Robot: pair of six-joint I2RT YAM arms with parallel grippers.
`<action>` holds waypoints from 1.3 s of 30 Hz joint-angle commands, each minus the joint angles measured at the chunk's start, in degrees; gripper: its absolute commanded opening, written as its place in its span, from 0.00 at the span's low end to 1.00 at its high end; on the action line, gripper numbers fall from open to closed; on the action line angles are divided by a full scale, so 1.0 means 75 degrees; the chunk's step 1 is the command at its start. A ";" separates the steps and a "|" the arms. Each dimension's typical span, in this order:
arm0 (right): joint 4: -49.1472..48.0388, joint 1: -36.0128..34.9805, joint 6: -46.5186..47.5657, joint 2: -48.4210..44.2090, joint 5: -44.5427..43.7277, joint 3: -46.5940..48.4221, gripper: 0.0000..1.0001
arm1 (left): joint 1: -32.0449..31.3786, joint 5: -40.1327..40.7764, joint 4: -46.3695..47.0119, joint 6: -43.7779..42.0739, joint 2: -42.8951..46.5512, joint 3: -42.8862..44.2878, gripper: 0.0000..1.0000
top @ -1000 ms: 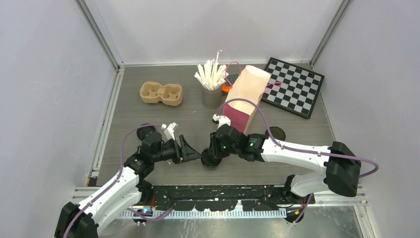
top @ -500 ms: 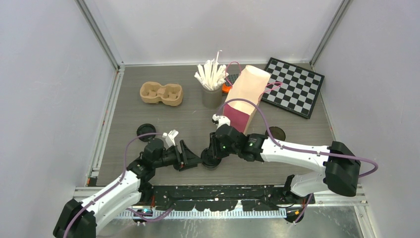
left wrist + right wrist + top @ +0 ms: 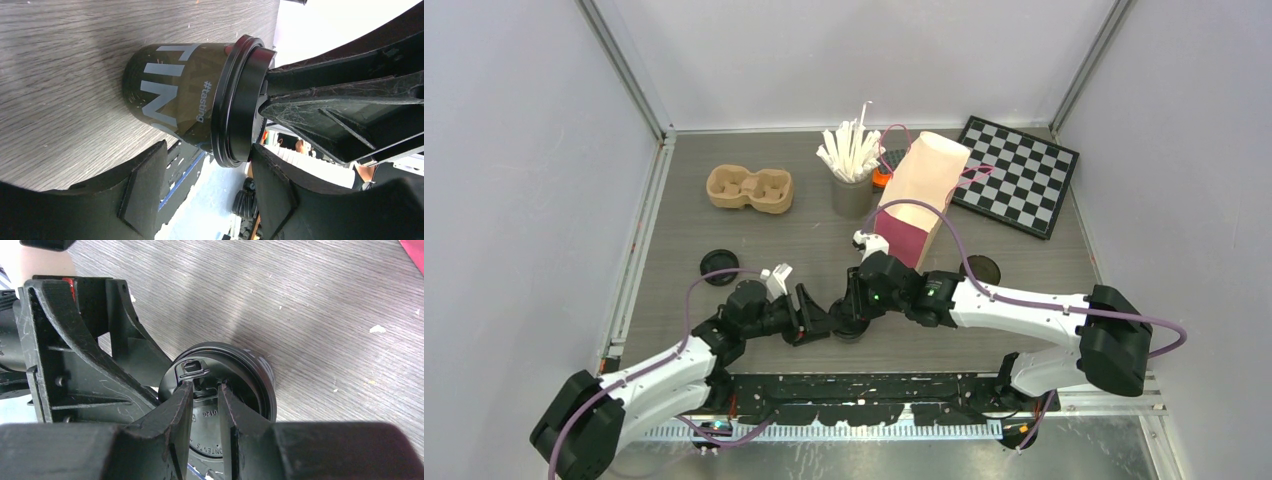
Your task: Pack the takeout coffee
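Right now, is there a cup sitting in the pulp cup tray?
No, both wells of the tan pulp tray are empty in the top view.

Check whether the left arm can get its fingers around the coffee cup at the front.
Probably yes. The left fingers stand open with the cup just between their tips, and the right fingers sit over its lid from above, leaving the sides free.

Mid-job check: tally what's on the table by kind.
Lidded coffee cup: 1
Black round tops, cup or lid unclear: 2
Pulp tray: 1
Cup of sticks: 1
Paper bag: 1
Checkerboard: 1
Orange item, partly hidden: 1
Total: 8
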State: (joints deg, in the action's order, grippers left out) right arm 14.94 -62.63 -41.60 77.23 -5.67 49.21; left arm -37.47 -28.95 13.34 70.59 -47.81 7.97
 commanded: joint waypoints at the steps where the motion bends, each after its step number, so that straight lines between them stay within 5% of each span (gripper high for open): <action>1: 0.1020 -0.0089 -0.0077 0.0320 0.0088 -0.0519 0.31 | -0.0240 0.0365 0.0744 0.0047 -0.0307 0.0038 0.62; 8: 0.0874 -0.0102 -0.0141 0.0275 0.0158 -0.0676 0.31 | -0.0457 0.0723 0.0702 0.0057 -0.0446 0.0051 0.56; 23: 0.0717 -0.0117 -0.0299 0.0024 0.0097 -0.1155 0.31 | -0.0685 0.1704 -0.1585 -0.0725 -0.0566 0.0419 0.35; 39: 0.1523 -0.0101 0.0062 -0.0784 0.0092 0.0400 0.37 | -0.0699 0.2009 -0.3106 -0.1593 0.0230 0.1313 0.39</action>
State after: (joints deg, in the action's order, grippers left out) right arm 19.38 -62.94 -42.70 74.37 -4.82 49.52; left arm -42.68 -19.16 -0.51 63.99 -46.74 16.56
